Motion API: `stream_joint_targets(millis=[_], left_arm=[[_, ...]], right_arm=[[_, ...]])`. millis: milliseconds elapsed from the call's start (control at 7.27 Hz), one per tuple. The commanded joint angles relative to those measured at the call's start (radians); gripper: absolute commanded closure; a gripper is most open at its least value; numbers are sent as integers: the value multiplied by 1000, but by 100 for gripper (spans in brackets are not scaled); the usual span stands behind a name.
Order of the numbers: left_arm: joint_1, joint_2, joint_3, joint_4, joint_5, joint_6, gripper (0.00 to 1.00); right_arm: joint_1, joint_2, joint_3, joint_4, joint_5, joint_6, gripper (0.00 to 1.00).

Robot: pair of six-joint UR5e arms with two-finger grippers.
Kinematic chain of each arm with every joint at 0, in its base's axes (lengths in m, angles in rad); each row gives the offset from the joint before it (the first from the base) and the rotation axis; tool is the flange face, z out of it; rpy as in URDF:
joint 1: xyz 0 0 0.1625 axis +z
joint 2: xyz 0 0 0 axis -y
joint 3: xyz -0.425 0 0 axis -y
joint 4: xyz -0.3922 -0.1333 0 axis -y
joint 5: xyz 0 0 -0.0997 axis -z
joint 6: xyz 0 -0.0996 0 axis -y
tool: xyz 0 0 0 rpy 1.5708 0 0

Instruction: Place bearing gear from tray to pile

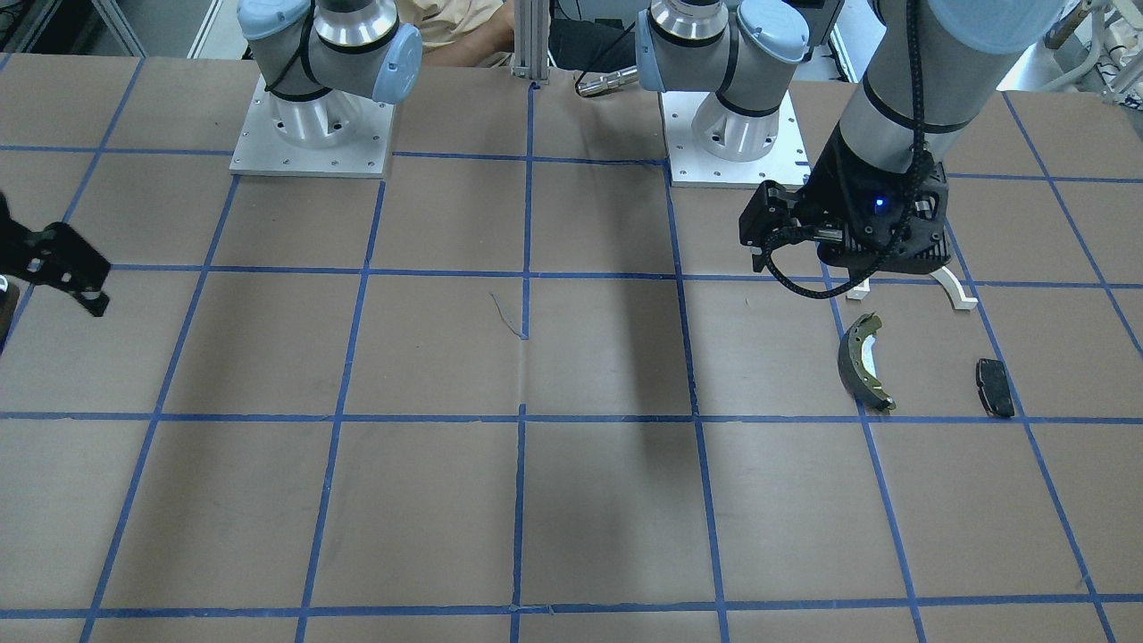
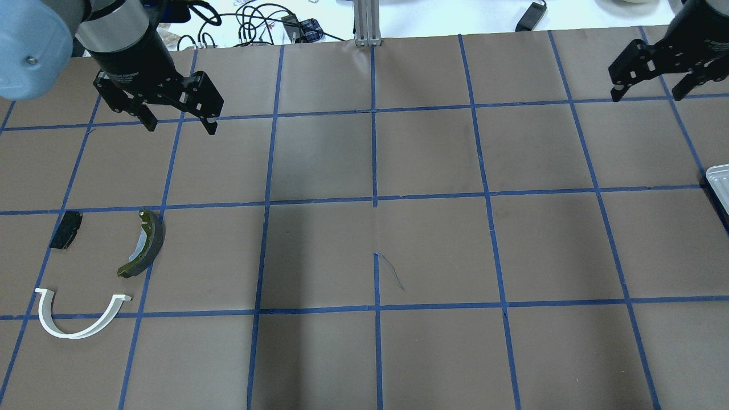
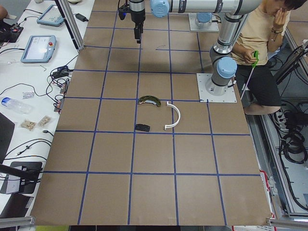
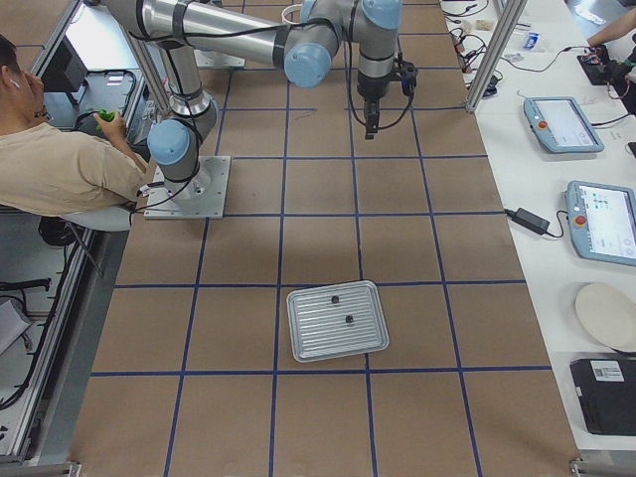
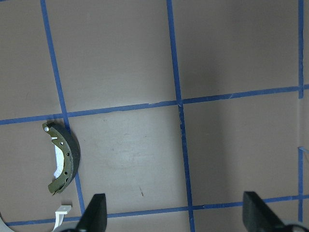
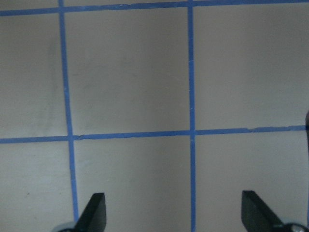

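Left claw point(image 2: 181, 126) and right claw point(image 2: 647, 94) hang wide and empty above the surface point(image 2: 433, 250). The tray point(image 4: 308, 338) holds two small dark parts point(image 4: 348, 319); which is the bearing gear cannot be told. Well apart lies the pile: brake shoe point(image 2: 143, 244), white strip point(image 2: 80, 329), black pad point(image 2: 66, 229)

Your front-facing camera sits across the table point(image 1: 571, 500) from the robot, faces it and looks steeply down. The overhead one looks from behind the robot, forward and down. Both take in the olive-green brake shoe point(image 2: 145, 245), on opposite sides of the picture. The two side cameras stand high at the table's ends and look along it: the left one shares the brake shoe with those views, the right one shares the tray point(image 4: 338, 320) with the overhead's right edge. The wrist cameras look straight down from much nearer, past the left gripper point(image 5: 175, 197) and right gripper point(image 6: 173, 195) — only the left one catches the brake shoe.
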Motion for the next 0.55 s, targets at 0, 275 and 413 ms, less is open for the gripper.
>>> stream_joint_targets(millis=[0,275,413], left_arm=[[0,0,0,0,1,0,0],[0,0,0,-2,1,0,0],[0,1,0,-2,2,0,0]], right_arm=[[-186,89,2,-99,-6,-203,0],[-327,227,1,-226,-8,-409,0],[-387,281,-1,-306,-8,-503,0]])
